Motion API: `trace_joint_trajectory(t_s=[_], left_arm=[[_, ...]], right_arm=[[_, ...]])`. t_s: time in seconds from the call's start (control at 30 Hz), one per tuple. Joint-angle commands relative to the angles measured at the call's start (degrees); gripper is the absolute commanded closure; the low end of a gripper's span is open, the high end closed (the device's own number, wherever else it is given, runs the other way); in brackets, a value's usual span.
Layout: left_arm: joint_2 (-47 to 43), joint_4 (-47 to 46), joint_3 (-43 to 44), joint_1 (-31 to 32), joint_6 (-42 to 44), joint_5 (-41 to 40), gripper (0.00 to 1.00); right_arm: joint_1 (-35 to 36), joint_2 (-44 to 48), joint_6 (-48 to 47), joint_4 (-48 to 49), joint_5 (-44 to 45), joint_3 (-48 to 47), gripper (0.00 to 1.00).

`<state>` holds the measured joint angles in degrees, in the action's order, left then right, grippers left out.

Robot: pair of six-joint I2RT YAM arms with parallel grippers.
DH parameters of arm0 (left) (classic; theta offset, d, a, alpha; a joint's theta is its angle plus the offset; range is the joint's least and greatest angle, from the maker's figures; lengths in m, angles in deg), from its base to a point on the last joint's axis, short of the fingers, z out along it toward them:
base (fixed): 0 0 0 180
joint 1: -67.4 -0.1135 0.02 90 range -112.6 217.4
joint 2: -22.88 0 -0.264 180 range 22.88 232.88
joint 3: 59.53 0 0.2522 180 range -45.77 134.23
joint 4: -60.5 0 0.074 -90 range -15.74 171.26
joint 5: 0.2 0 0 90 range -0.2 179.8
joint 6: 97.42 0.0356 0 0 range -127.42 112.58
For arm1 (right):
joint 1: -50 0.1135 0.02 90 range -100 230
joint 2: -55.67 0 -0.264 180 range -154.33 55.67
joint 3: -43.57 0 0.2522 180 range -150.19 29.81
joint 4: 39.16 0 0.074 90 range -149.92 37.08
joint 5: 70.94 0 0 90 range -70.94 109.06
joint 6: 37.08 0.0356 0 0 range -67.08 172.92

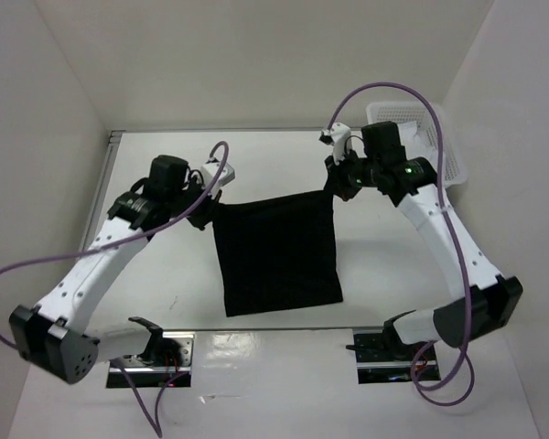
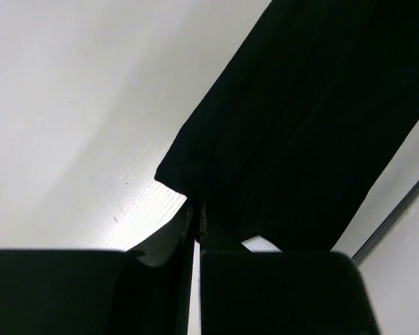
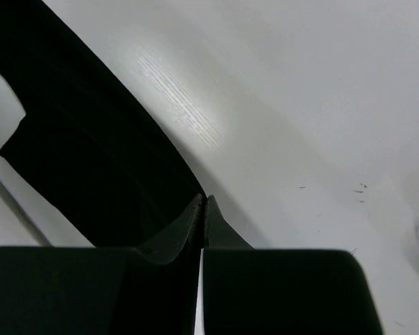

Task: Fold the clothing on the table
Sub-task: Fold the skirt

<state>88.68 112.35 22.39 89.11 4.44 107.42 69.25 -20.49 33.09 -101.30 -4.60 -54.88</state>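
Fingers on both arms are pinched together on the clothing [image 1: 276, 256], one arm at each far corner. The left fingers [image 1: 210, 208] clamp the far left corner. In the left wrist view those fingers [image 2: 201, 218] meet with only a sliver of fabric between their tips, and the black cloth [image 2: 300, 125] runs away from them over the white desk [image 2: 70, 105]. The right fingers [image 1: 334, 183] clamp the far right corner. In the right wrist view they [image 3: 211, 213] are pressed tip to tip at the edge of the cloth [image 3: 77, 160], with bare desk [image 3: 300, 105] to the other side.

From above, the clothing is a plain black, roughly square sheet in the middle of the desk [image 1: 174, 274]. Its far edge is drawn straight between the two arms, and its near edge is close to the arm bases. Whether the near part rests on the surface cannot be told. A white lattice basket [image 1: 412, 119] sits at the far right corner, behind the right arm. Purple cables [image 1: 398, 87] loop over both arms.
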Motion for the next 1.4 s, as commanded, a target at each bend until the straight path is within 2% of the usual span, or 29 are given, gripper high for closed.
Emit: trace_joint_trajectory(t_s=[0.0,0.27,0.5,0.6,0.8,0.97,1.2,1.37], left_arm=[[4.57,-4.15,1.54,-2.45,2.46,-0.93,1.00],[14.95,-15.40,4.44,-6.16,3.00,-4.09,1.00],[21.20,-25.94,3.73,-8.53,1.94,-6.11,1.00],[24.63,-28.15,3.21,-9.15,1.42,-6.11,1.00],[32.63,-26.92,9.09,-10.81,0.18,-3.48,1.00],[29.48,-26.92,7.62,-10.21,0.27,-2.95,1.00],[17.72,-22.36,0.76,-8.97,4.66,0.29,1.00],[12.61,-17.70,-3.28,-8.44,9.40,0.83,1.00]], right_arm=[[-0.26,-3.63,-0.56,9.25,5.72,0.57,1.00],[-0.26,-14.97,-2.31,16.82,10.74,-2.41,1.00],[-0.26,-20.07,-2.31,22.71,15.13,-4.17,1.00],[-0.26,-22.27,-1.61,25.43,16.72,-4.78,1.00],[-0.26,-27.11,-0.91,28.08,19.53,-7.86,1.00],[1.49,-27.90,-0.38,26.42,20.32,-8.92,1.00],[4.39,-20.27,-1.43,21.67,17.17,-3.56,1.00],[4.92,-15.17,-3.71,16.84,14.53,0.04,1.00]])
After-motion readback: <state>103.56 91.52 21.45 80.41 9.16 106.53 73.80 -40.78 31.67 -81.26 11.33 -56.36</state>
